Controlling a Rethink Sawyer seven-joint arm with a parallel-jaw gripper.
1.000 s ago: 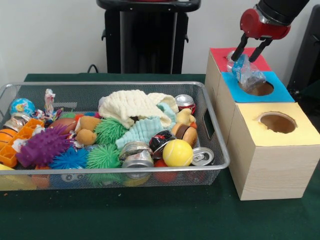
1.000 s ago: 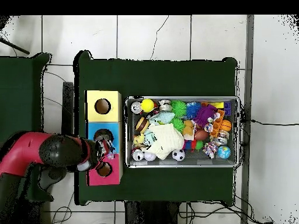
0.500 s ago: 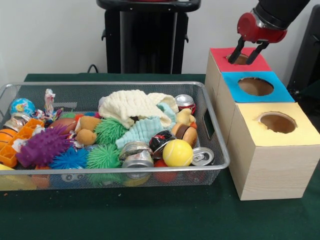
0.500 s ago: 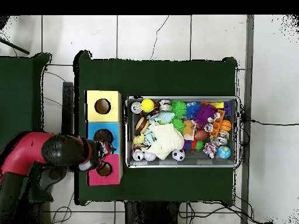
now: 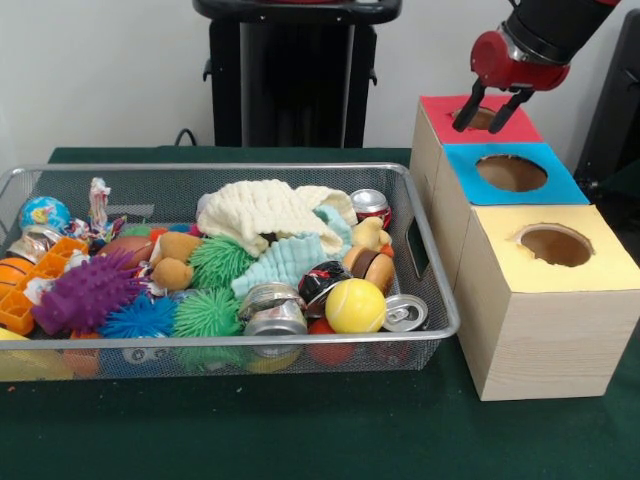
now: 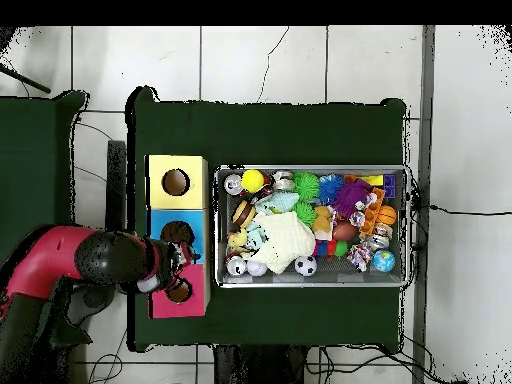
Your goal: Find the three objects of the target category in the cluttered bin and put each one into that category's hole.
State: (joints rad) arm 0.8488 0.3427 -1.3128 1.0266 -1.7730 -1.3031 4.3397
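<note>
front view: gripper [image 5: 491,110] poised just above the red-topped box [image 5: 436,115], black fingers [image 5: 468,108] spread apart over the hole, nothing held between them. red wrist and black arm [image 5: 540,30] rising from it toward the upper right corner. blue-topped box [image 5: 555,185] just in front of the red-topped box, touching it; yellow-topped box [image 5: 545,320] nearest of the row, touching the blue one. each top with one round hole. wire mesh bin [image 5: 430,290] just beside the row of boxes, on the green cloth [image 5: 300,430], packed full. inside the bin: cream knitted cloth [image 5: 262,212] heaped at the middle, pale teal cloth [image 5: 285,262] just in front of it, red soda can [image 5: 371,205] at the back corner nearest the red-topped box, yellow tennis ball [image 5: 355,305] at the front wall, silver can top [image 5: 404,313] just beside the ball toward the boxes, crushed silver can [image 5: 272,310] on the ball's other side, green spiky ball [image 5: 207,312] next along, purple spiky toy [image 5: 85,295] well away toward the far end from the boxes, small globe ball [image 5: 44,213] at that end's back corner. impossible to tell which items count as the target category.

overhead view: gripper [image 6: 180,268] over the seam between the red-topped box [image 6: 195,300] and the blue-topped box [image 6: 160,222], at the red hole's edge. red arm [image 6: 60,265] reaching in from the lower left. bin [image 6: 312,283] just beside the boxes, cream cloth [image 6: 285,240] at its middle.
</note>
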